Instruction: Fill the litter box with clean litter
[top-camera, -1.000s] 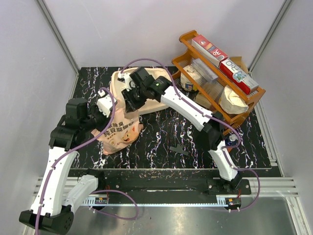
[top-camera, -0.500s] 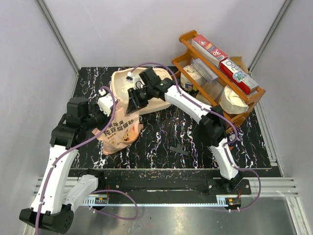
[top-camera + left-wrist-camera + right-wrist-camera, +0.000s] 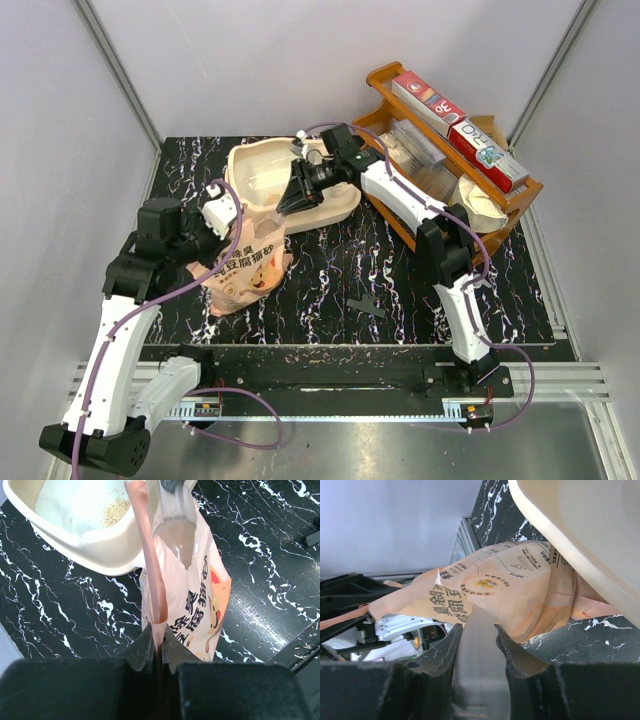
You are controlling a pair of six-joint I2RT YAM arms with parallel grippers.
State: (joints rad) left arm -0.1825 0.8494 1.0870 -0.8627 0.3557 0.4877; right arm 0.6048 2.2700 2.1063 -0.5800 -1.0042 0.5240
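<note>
The cream litter box (image 3: pixel 258 168) lies at the back of the table; its near wall (image 3: pixel 90 547) and underside rim (image 3: pixel 580 525) also show. A small patch of clean litter (image 3: pixel 117 511) lies inside it. The pink-orange bag (image 3: pixel 240 272) stands upright against the box's near wall. My left gripper (image 3: pixel 225 215) is shut on the bag's top edge (image 3: pixel 150 555), fingertips (image 3: pixel 157 630) pinching the film. My right gripper (image 3: pixel 298 192) hovers by the box's near wall, shut on a grey scoop (image 3: pixel 480 670) whose tip (image 3: pixel 175 502) reaches the bag's mouth (image 3: pixel 175 540). The bag's printed side (image 3: pixel 495 595) faces the right wrist camera.
A brown wooden rack (image 3: pixel 450 150) with boxes and packets stands at the back right, close behind the right arm. A small black object (image 3: pixel 365 303) lies on the black marbled table (image 3: pixel 330 260) to the right of the bag.
My right arm has stretched back and to the right, carrying its gripper and the scoop rightward along the box's near wall. The left gripper and the bag have stayed put.
</note>
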